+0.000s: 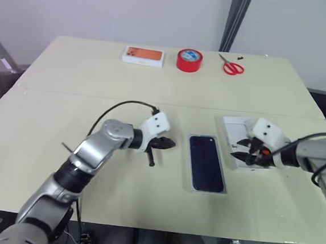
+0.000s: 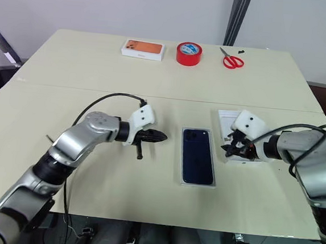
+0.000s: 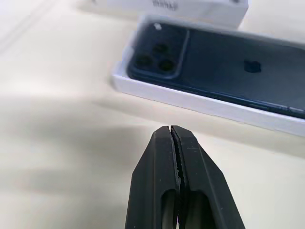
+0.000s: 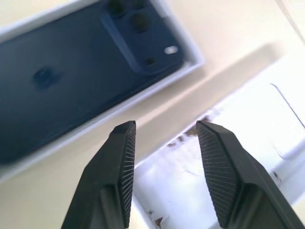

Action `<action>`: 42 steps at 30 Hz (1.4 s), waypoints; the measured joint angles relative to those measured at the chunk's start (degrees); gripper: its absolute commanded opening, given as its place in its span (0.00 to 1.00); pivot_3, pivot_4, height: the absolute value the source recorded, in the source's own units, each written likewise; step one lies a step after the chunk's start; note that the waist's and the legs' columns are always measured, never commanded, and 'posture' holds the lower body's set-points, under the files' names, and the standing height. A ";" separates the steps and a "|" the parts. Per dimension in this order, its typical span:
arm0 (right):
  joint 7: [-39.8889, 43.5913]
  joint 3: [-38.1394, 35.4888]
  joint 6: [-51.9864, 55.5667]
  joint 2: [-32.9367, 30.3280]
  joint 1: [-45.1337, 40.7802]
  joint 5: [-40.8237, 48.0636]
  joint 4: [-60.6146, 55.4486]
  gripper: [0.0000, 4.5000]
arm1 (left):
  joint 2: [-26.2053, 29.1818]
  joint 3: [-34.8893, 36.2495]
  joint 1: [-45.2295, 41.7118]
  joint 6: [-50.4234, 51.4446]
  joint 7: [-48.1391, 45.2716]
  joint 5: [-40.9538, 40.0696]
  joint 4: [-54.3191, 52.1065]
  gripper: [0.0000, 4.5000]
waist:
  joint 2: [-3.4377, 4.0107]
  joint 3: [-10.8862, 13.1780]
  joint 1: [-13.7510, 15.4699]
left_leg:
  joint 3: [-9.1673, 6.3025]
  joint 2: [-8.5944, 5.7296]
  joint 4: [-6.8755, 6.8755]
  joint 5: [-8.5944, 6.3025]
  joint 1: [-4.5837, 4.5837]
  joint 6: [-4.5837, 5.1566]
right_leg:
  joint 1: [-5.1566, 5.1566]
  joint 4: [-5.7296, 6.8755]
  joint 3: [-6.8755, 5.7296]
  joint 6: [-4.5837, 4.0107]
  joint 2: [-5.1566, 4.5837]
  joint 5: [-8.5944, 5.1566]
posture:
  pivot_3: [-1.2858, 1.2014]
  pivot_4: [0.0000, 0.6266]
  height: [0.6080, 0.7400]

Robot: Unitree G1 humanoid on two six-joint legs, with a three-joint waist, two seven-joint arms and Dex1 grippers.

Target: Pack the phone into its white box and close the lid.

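Left wrist view: the phone (image 3: 224, 71) bears a logo, writing unreadable.

Phone (image 1: 206, 162) in box (image 1: 223, 190), lid (image 1: 231, 128) right

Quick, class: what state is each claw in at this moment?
Left claw: closed, holding nothing.
Right claw: open, holding nothing, poised over the lid beside the phone.

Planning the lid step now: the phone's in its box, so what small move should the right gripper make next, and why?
Probably close the right gripper on the near edge of the lid. Its fingers are open and straddle that edge, the phone already lies in the white box, and the left gripper is shut, off to the side.
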 measured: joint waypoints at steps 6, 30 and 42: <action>-12.62 1.31 19.71 9.58 -5.20 0.27 1.00 0.49 | 3.22 3.22 6.61 -10.07 -4.05 -1.77 -3.56 0.01 | 0.04 -0.01 0.10 | 0.00 -0.04 -0.03 -0.01 -0.05 -0.01 | -0.03 -0.05 -0.01 -0.01 -0.12 0.00 | 0.52 0.24 0.95; -21.65 -14.50 36.83 24.62 -17.92 13.43 -1.62 0.01 | 2.22 11.13 9.66 -8.87 0.35 -4.81 -4.63 0.01 | 0.09 -0.01 -1.18 | -0.01 0.02 -0.06 -0.03 0.02 0.03 | -0.04 0.11 -0.03 0.00 0.08 0.00 | 0.52 0.24 0.95; -77.84 -5.38 11.08 37.65 1.42 97.13 2.70 0.01 | 4.67 19.02 7.72 -9.66 2.55 -5.11 1.94 0.01 | 0.06 0.00 -1.46 | 0.07 -0.09 0.06 -0.08 -0.13 0.13 | 0.07 -0.17 -0.08 0.10 -0.18 0.05 | 0.52 0.24 0.95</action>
